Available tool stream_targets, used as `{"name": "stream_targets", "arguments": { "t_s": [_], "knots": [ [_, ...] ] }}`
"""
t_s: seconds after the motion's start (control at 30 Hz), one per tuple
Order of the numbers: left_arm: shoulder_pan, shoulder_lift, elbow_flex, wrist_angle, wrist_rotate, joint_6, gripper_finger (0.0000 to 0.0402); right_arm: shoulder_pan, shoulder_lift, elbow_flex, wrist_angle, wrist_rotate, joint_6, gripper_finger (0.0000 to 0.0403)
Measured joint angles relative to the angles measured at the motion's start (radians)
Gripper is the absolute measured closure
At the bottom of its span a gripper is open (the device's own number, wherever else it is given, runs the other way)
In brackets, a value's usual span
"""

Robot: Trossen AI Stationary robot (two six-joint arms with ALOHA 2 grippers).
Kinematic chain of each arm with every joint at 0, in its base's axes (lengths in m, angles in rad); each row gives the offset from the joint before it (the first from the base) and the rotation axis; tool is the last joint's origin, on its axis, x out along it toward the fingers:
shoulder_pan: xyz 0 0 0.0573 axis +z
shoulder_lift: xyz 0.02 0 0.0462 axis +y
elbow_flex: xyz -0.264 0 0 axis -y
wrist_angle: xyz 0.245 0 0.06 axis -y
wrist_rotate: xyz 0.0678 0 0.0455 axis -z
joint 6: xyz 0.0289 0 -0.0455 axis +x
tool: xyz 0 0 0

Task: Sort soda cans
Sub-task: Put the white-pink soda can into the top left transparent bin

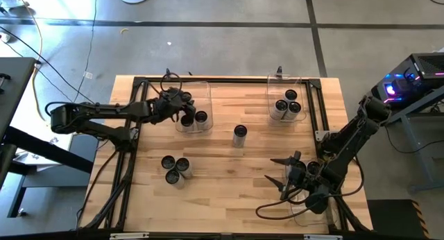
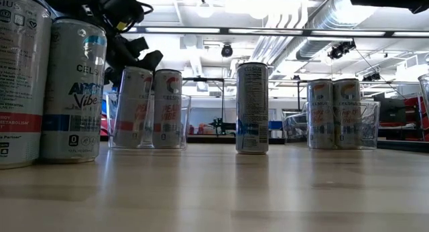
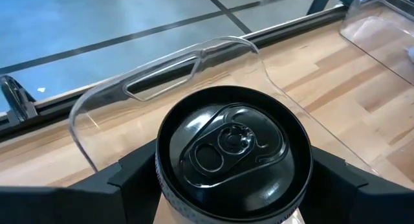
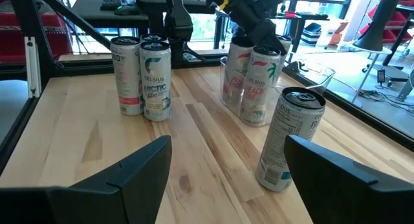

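The wooden worktop (image 1: pixel 222 164) carries two clear bins at its far edge, apparently the sorting targets: the left bin (image 1: pixel 194 105) holds three soda cans, and the right bin (image 1: pixel 286 101) holds three (image 1: pixel 288 107) already packed together. The left gripper (image 1: pixel 182 108) reaches over the left bin, its jaws spread around a can (image 3: pixel 233 149) and grasping it from either side just inside the bin's clear wall (image 3: pixel 162 75), probably so it lands beside the cans (image 1: pixel 201 117) already there. The right gripper (image 1: pixel 295 172) waits near the worktop's front right, jaws released and empty. Three unsorted cans (image 1: pixel 175 167) cluster front left, and a lone can (image 1: pixel 240 133) stands mid-worktop. Those neighbouring cans and the bin wall crowd the left jaws most; elsewhere the lone can stands well apart.
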Motion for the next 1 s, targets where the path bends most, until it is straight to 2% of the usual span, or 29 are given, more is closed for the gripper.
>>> {"name": "stream_targets", "arguments": {
  "t_s": [0.2,0.37,0.63,0.83,1.0],
  "knots": [
    [0.039,-0.001,0.0,0.001,0.034,0.033,0.0119,0.0,0.0,0.0,0.0,0.0,0.001,0.0107],
    [0.079,-0.004,0.001,0.0,0.168,0.047,0.0111,0.0,0.0,0.0,0.0,0.0,0.003,0.0107],
    [0.082,-0.07,0.001,-0.03,0.187,0.058,0.011,0.0,0.0,0.0,0.0,-0.005,0.019,0.0107],
    [0.082,-0.153,0.002,-0.14,0.187,0.083,0.011,0.0,0.0,0.0,0.0,-0.021,0.019,0.0107],
    [0.082,-0.167,0.002,-0.159,0.185,0.097,0.011,0.0,0.0,0.0,-0.003,-0.021,0.019,0.0107]
  ]
}}
